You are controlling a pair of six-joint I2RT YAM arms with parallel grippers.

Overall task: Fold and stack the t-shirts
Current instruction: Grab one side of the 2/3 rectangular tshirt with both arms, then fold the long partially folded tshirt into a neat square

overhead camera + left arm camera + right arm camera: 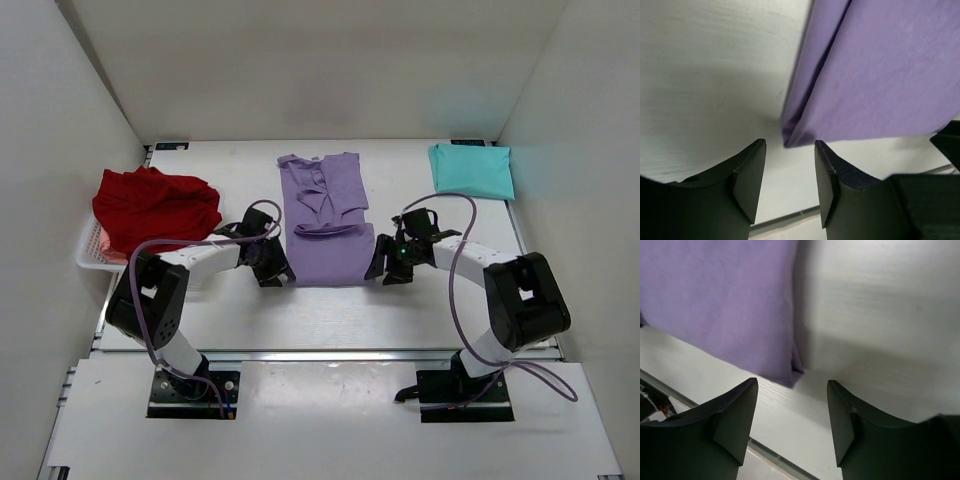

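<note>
White tabletop [330, 315] between pale walls, lavender t-shirt [325, 225] lying centre, partly folded, likely light, soft, limp and sag-prone, best pinched at its doubled near corners, just ahead of left gripper [790, 150] and right gripper [792, 390], both spread, holding nothing.

Basket [88, 250] (mostly hidden) under red shirts [155, 205]

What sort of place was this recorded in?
Probably a lab data-collection booth, not a home: a white table enclosed by plain white walls, with a lavender t-shirt, a teal t-shirt and a white basket laid out.
</note>
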